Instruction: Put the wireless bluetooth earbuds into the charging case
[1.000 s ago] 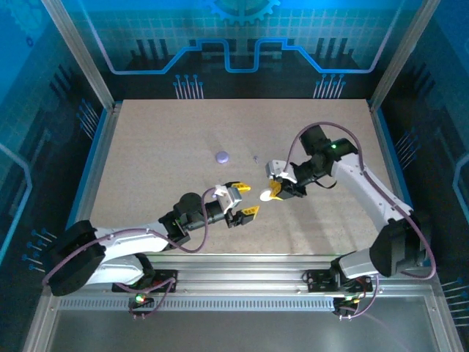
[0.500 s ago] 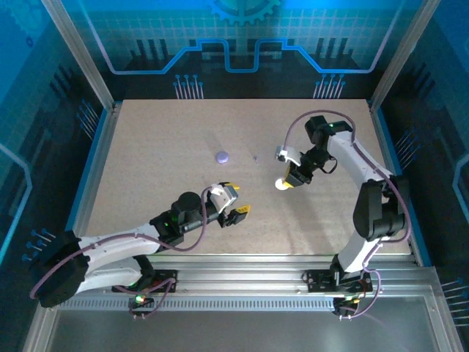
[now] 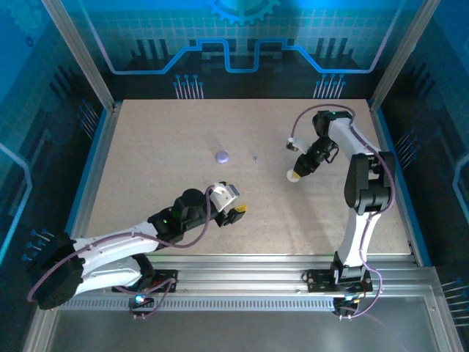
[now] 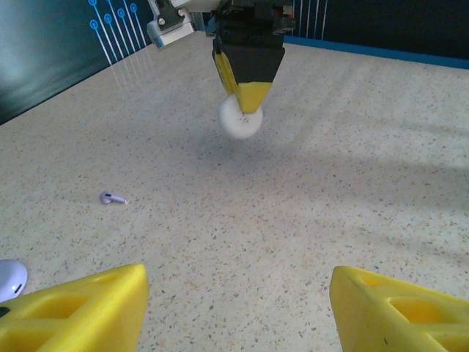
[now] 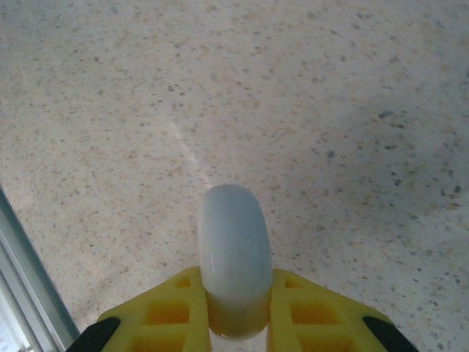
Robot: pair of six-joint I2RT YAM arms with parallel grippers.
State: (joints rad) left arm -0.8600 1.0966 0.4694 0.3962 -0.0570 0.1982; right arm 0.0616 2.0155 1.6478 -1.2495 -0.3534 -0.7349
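My right gripper (image 3: 294, 174) is shut on a white, round, pebble-like charging case (image 5: 234, 242), held edge-on a little above the table right of centre. From the left wrist view the case (image 4: 239, 122) hangs below the right gripper's yellow fingertips (image 4: 249, 86). One tiny lavender earbud (image 3: 256, 158) lies on the table left of it, also seen from the left wrist (image 4: 111, 198). My left gripper (image 3: 235, 202) is open and holds nothing, near the table's front middle, its yellow fingers (image 4: 80, 312) wide apart over bare surface.
A round lavender piece (image 3: 222, 156), about the case's size, lies left of the earbud; its edge (image 4: 9, 279) shows at the left wrist view's border. A speckled beige tabletop (image 3: 161, 139) is bounded by metal frame posts and blue walls.
The right arm has folded back and swung right and farther away, carrying the white case. The left gripper has drawn slightly to the left and lower, still open.
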